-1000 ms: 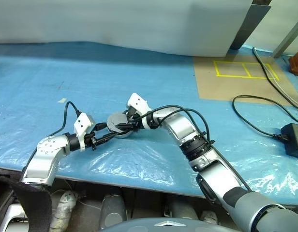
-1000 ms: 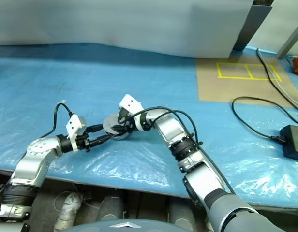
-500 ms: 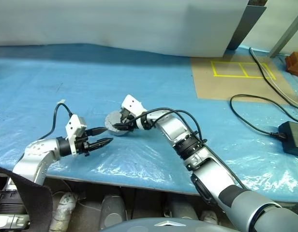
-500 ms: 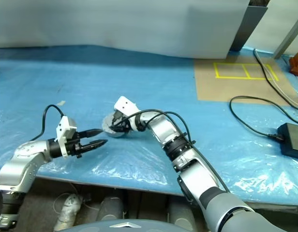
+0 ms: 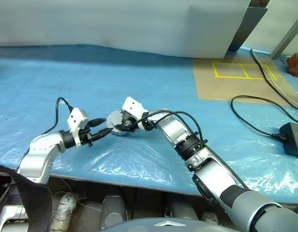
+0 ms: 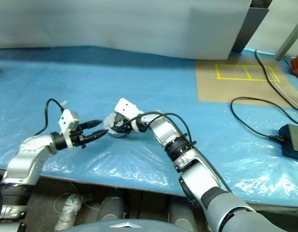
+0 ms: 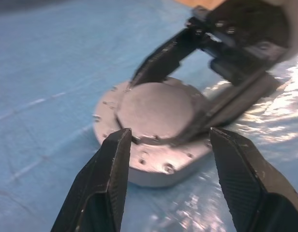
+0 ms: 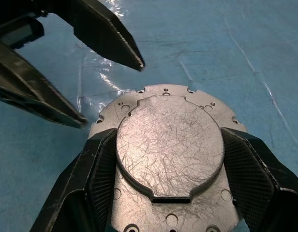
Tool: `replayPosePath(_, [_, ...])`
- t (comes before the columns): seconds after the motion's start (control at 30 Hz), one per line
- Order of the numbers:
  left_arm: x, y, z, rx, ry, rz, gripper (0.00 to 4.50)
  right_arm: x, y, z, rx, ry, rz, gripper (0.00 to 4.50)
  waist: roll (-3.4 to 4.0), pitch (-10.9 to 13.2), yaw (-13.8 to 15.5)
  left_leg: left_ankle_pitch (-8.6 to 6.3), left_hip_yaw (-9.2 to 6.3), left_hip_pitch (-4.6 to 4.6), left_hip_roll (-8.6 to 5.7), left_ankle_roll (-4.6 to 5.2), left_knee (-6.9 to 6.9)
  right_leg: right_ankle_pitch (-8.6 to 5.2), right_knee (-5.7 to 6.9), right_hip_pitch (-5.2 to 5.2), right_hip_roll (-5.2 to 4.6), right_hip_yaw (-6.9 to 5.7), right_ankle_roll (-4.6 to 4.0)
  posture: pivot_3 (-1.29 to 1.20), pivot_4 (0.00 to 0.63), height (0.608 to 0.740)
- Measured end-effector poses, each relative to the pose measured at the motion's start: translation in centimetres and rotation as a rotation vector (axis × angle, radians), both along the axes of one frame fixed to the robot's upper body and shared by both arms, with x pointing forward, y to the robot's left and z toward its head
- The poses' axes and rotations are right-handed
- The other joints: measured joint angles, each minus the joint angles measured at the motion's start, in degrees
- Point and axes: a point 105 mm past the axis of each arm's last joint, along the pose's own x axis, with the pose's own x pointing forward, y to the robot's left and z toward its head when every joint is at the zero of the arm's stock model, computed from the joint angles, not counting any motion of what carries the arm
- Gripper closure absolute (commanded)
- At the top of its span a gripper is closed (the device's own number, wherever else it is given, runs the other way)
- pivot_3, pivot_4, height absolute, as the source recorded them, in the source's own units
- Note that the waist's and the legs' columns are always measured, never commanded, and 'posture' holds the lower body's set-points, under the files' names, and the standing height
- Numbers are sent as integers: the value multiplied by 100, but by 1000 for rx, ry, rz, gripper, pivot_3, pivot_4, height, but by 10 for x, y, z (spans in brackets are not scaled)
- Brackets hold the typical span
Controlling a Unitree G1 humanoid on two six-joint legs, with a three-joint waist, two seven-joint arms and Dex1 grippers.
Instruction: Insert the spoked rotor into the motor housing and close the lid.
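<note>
The lid (image 8: 168,145) lies plain side up, its raised centre showing, on the blue sheet left of the table's middle. The thick grey body under it (image 7: 149,175) looks like the motor housing; its inside is hidden. The spoked rotor is hidden. My right gripper (image 8: 169,137) reaches in from the right and is shut on the lid's raised centre, one pad (image 8: 103,164) on each side. My left gripper (image 7: 169,133) comes from the left and is open, its fingertips (image 7: 121,137) at the disc's near edge with nothing held. Both grippers meet at the disc (image 5: 116,126) in the head view.
A crinkled blue plastic sheet (image 5: 139,87) covers the table. At the back right lies a brown board with yellow tape squares (image 5: 241,70). Black cables (image 5: 255,125) and a black power brick (image 5: 293,140) lie at the right. A grey panel (image 5: 139,24) stands behind.
Half a second ago my left gripper had drawn back to the left of the disc; now it is at the disc's edge again. The right gripper stays on the lid.
</note>
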Motion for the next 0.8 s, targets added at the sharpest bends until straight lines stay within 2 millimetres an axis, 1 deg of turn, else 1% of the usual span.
replayPosePath(0.07, [6, -3, -2, 6, -14, 21, 1804, -1, -5, -4, 9, 10, -14, 1538, 8, -13, 33, 0, 0, 0, -1, 0, -1, -1, -3, 4, -3, -2, 1, 0, 150, 740])
replayPosePath(0.17, [11, -6, -6, 7, -11, 42, 1804, -2, -8, -4, 18, 6, -21, 1538, 12, -17, 73, 1, 0, -5, -3, 0, -1, -1, -8, 3, -5, -1, 2, 0, 150, 740])
replayPosePath(0.2, [12, -5, -7, 7, -11, 47, 2183, -2, -9, -4, 19, 4, -22, 1538, 12, -18, 82, 1, 0, -6, -3, -1, -1, -1, -12, 3, -5, -1, 2, 0, 150, 740])
replayPosePath(0.23, [13, -6, -7, -1, -11, 47, 2377, -2, -10, -3, 20, 1, -23, 1538, 14, -19, 99, 1, 1, -6, -3, -1, -2, -2, -17, 4, -5, -2, 2, 0, 150, 740])
replayPosePath(0.3, [13, -10, -7, -36, 1, 31, 3011, -1, -11, -2, 25, -1, -26, 1538, 15, -21, 126, 1, 2, -7, -3, -1, -5, -2, -19, 2, -5, -1, 2, 0, 150, 740])
replayPosePath(0.43, [11, -18, -3, -97, 9, -14, 4396, -1, -12, -3, 25, 2, -33, 1538, 15, -21, 148, 1, 3, -6, -3, -1, -19, -2, -18, -2, -5, -2, 2, 0, 150, 740])
replayPosePath(0.53, [15, -19, 4, -97, -4, -26, 4457, -1, -13, -4, 24, 0, -35, 1538, 16, -21, 153, 1, 2, -4, -5, 0, -35, -2, -19, -3, -5, -2, 3, 0, 150, 740])
replayPosePath(0.6, [19, -15, 4, -79, -3, -11, 4457, -2, -12, -4, 23, -1, -32, 1538, 18, -23, 150, 1, 3, -3, -5, -1, -38, -2, -22, -4, -5, -2, 3, 0, 150, 740])
replayPosePath(0.8, [29, 1, -11, -21, 14, 90, 4457, -2, -12, -2, 25, -11, -30, 1538, 20, -24, 154, 1, 2, -7, -5, -1, -39, -3, -33, -3, -5, -3, 5, 0, 150, 740])
